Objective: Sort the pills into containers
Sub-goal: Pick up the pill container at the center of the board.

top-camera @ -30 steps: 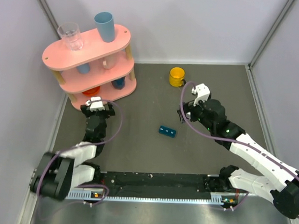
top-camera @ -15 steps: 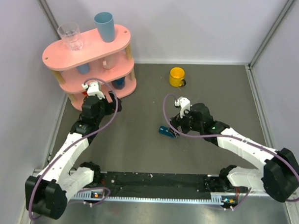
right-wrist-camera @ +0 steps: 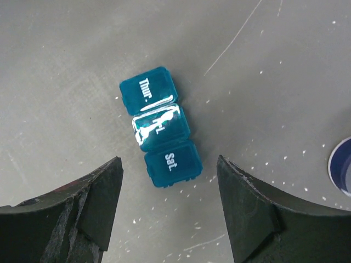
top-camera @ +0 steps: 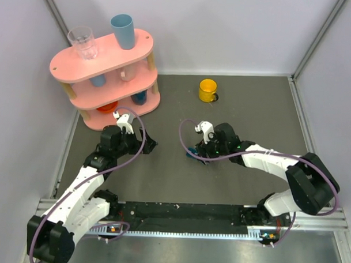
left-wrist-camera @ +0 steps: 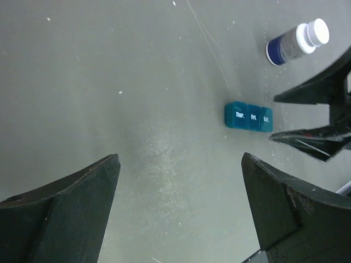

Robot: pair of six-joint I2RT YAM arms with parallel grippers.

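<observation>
- The box (right-wrist-camera: pixel 160 127) lies flat on the surface (right-wrist-camera: pixel 274 82) between the two arms, and its lids look shut.
- The right fingers (right-wrist-camera: pixel 82 219) stand apart, one on each side of the Sat end, with a gap to the box on both sides.
- To grip well, centre the box between them and close across its narrow width, low down, so it neither pivots nor skids.
- The bottle (left-wrist-camera: pixel 296 43) is near the right fingers, so they should keep clear of it.
- The right arm reaches left, its wrist pitched down over the box.
- The left fingers (left-wrist-camera: pixel 66 219) are wide apart and empty, aimed at the box from well away, with the arm stretched forward.
</observation>
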